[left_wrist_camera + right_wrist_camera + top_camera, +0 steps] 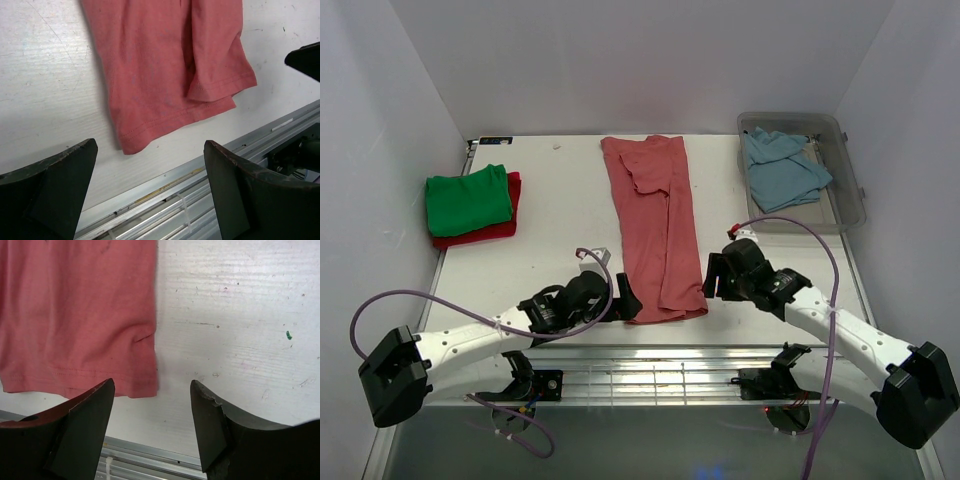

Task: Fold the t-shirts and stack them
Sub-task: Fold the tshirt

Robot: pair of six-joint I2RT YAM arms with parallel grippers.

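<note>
Pink shirt (655, 225) folded narrow mid worktop (560, 210), left jaws wide at its near left corner, right jaws wide beside near right hem, both empty, green shirt (468, 200) on red shirt (505, 230) far left, blue shirt (780, 168) in bin (853, 205)

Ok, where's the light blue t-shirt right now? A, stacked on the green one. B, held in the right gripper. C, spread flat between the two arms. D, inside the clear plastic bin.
D: the light blue t-shirt lies crumpled inside the clear plastic bin at the far right, apart from both arms.
</note>
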